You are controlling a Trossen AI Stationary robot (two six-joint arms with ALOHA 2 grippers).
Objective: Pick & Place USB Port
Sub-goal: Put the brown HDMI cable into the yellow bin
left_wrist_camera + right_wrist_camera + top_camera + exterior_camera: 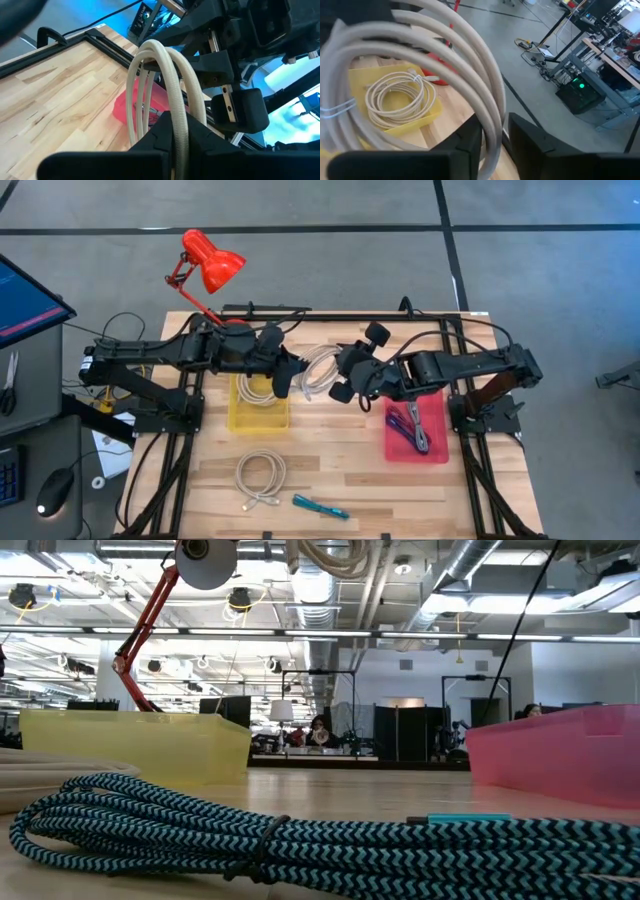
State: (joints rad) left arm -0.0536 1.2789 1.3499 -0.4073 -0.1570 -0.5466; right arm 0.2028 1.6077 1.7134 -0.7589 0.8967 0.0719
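Beside your yellow tray [258, 416], which holds one coil, left jaws [292, 374] clamp the white cable [318, 370]; right jaws [345, 376] stand parted around it.

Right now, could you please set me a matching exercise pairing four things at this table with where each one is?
Things:
1. red metal desk lamp
2. teal braided cable
3. bundle of purple cables
4. looped cream-white cable

Places:
A. in the pink plastic tray
B. raised above the wooden table, pinched in the shut left gripper
C. at the far edge, on the left arm's side
D. on bare wood near the front edge

Pairs: 1-C, 2-D, 3-A, 4-B
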